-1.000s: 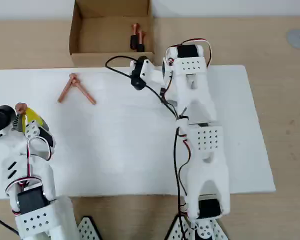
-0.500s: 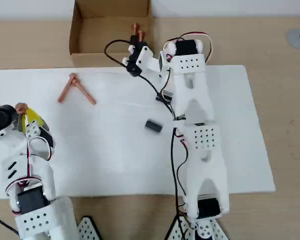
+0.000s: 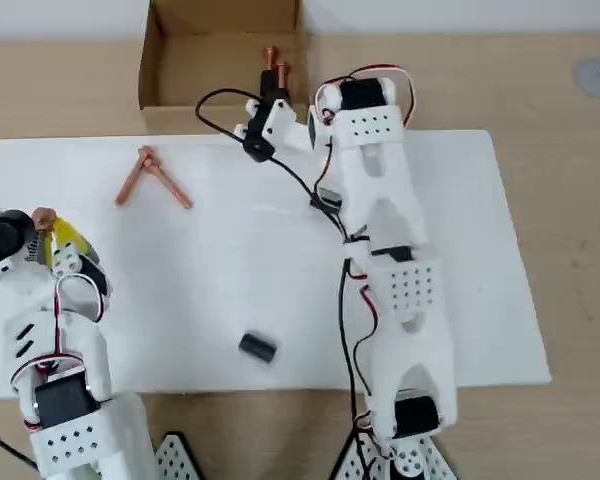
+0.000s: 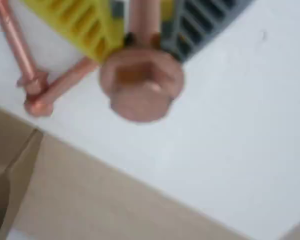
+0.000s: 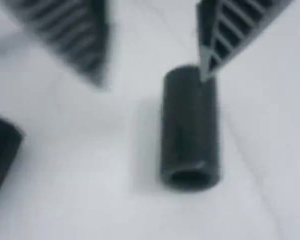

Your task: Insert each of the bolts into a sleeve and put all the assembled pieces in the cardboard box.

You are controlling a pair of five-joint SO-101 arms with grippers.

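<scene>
Right wrist view: sleeve (image 5: 190,130) lies beside parted right claw (image 5: 152,55).

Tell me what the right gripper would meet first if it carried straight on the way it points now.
Most likely the black cylindrical sleeve lying on the white mat: it sits right ahead of the open right gripper, with one fingertip overlapping its end. How much gap remains is unclear.
</scene>
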